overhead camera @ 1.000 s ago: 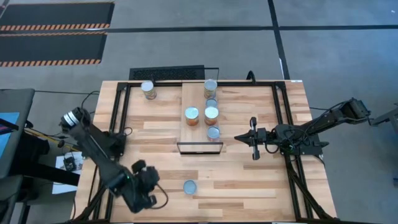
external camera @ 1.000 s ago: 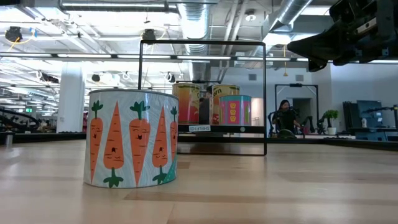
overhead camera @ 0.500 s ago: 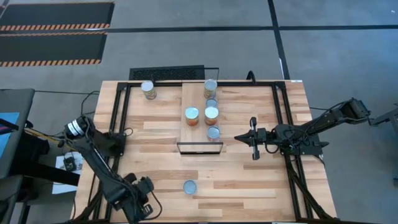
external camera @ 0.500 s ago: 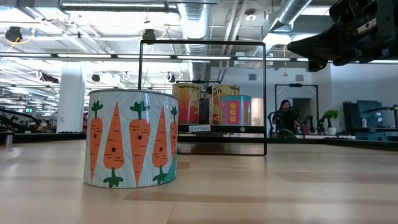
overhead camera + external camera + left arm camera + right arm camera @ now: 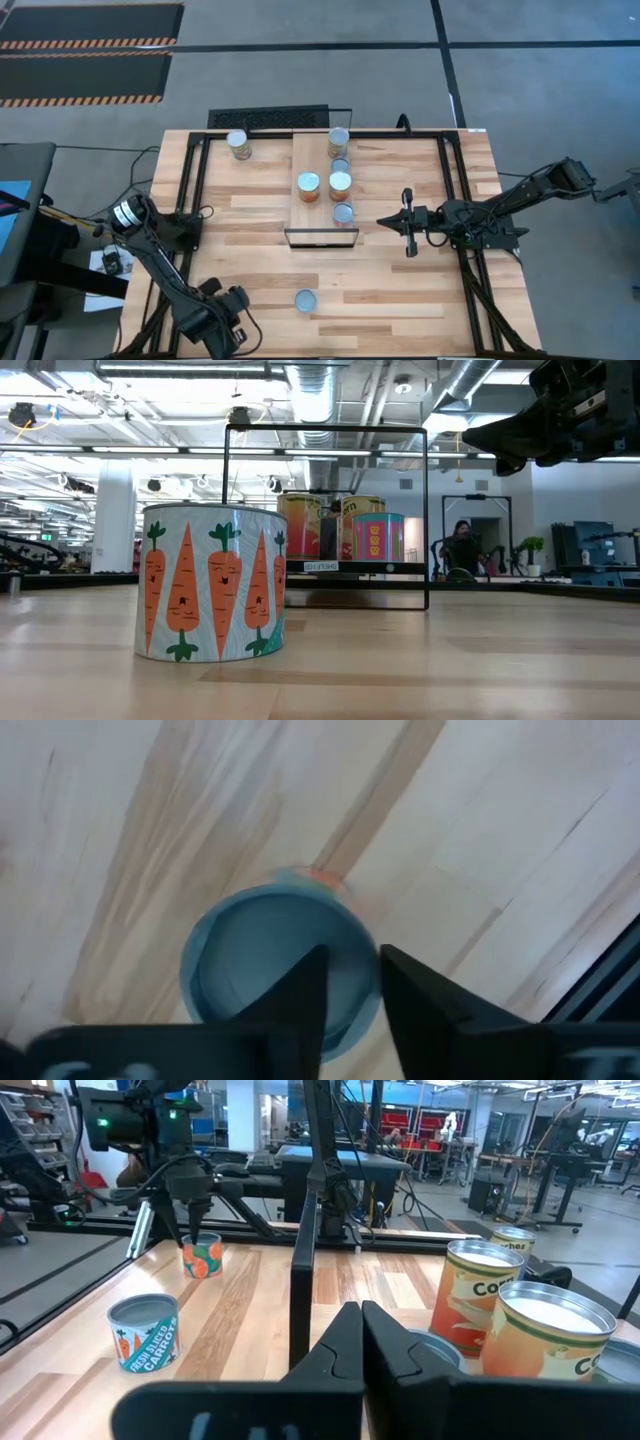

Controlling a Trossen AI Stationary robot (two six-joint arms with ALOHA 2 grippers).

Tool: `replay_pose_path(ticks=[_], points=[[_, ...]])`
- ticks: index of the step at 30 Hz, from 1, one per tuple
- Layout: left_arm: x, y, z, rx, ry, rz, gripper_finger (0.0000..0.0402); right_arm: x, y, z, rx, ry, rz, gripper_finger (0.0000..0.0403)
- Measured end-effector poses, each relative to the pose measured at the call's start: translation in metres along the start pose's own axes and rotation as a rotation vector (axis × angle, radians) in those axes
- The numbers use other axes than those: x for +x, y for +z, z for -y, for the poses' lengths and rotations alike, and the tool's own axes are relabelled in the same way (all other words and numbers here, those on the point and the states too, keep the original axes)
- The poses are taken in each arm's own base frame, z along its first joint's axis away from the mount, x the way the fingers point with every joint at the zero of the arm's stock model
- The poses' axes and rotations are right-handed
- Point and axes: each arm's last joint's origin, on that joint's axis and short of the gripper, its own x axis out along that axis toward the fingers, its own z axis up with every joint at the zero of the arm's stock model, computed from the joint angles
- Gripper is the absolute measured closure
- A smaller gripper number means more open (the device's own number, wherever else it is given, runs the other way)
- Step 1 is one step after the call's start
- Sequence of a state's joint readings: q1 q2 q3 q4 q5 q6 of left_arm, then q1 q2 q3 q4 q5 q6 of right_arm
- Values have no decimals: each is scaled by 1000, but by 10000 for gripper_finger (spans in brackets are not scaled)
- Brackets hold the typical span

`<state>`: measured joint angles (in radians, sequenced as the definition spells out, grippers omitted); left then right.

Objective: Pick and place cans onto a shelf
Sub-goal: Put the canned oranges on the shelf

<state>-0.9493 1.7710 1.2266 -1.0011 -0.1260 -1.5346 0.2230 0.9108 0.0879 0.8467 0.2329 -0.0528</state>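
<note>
Several cans stand on the light-wood shelf point(image 5: 311, 152) at the table's middle, among them one at the far end point(image 5: 339, 141) and one at the near end point(image 5: 343, 212). A carrot-label can point(image 5: 305, 300) stands near the front edge, and another can point(image 5: 238, 144) at the far left. My left gripper point(image 5: 224, 326) hangs open, fingers down, over an orange-label can point(image 5: 202, 1257) with a blue-grey top point(image 5: 265, 955) at the front left; the high view hides that can. My right gripper point(image 5: 407, 226) floats shut, right of the shelf.
Black frame rails point(image 5: 196, 190) run along both sides of the table, and the shelf's thin black frame point(image 5: 325, 510) stands up at its near end. The right arm point(image 5: 570, 410) reaches in above the table. Wood, bare but for the carrot-label can, lies between the shelf and the front edge.
My left gripper has gone toward the table's near edge and a little toward its left edge. The cans and my right arm have kept still.
</note>
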Motion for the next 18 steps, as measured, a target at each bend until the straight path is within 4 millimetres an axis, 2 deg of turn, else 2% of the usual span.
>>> replay_pose_path(ticks=[4, 7, 9, 14, 18], points=[[-1, 1, 2, 40, -21, 45, 387, 0, 0, 0, 0, 0, 0, 394], [-10, 6, 7, 67, -53, 92, 395, 0, 0, 0, 0, 0, 0, 394], [-24, 16, 12, 84, -99, 139, 398, 0, 0, 0, 0, 0, -1, 394], [-70, 57, 22, 163, -213, 286, 400, 0, 0, 0, 0, 0, -1, 394], [-109, 98, 20, 237, -260, 422, 401, 0, 0, 0, 0, 0, -2, 394]])
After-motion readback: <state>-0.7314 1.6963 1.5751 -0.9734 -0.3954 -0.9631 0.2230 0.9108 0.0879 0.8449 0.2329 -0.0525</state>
